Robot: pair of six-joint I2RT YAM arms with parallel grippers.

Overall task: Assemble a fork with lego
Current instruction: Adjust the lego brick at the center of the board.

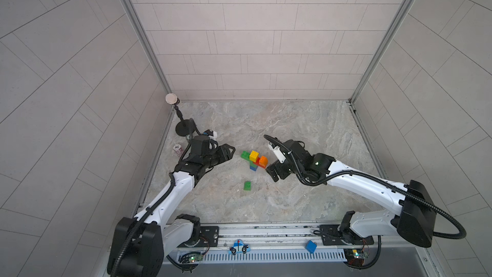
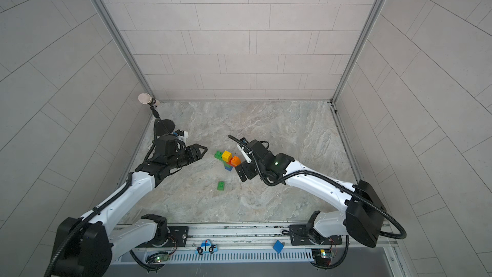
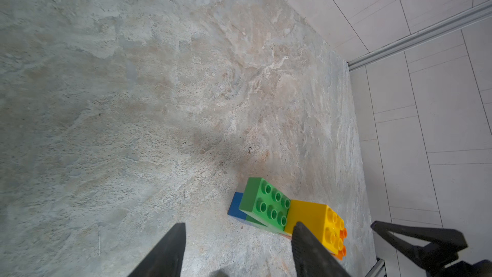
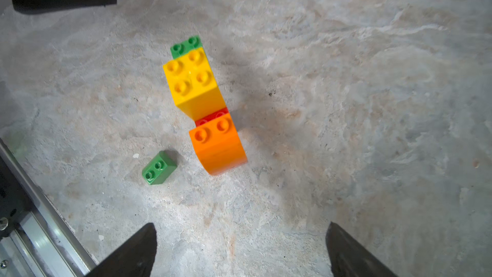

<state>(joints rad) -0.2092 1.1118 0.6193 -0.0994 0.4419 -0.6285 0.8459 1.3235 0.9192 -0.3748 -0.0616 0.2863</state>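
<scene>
Both your left tool (image 3: 239, 225) and right tool (image 4: 242, 226) are wide and empty; the loose green brick (image 1: 247, 185) lies on the table (image 1: 306, 129) near the stem end of the fork (image 1: 254, 159), pointing at it, closer to your right tool.

In the left wrist view you saw the orange brick (image 3: 343, 251) only as a thin edge behind the yellow brick (image 3: 311, 219), and the blue brick (image 3: 235, 205) lay mostly under the long green brick (image 3: 266, 203). The fingers (image 3: 165, 254) of the left gripper (image 3: 239, 224) were cut by the picture's edge. In the right wrist view the red brick (image 4: 210, 115) showed only a narrow strip. In a top view one small patterned thing (image 1: 177, 150) was too small to tell.
</scene>
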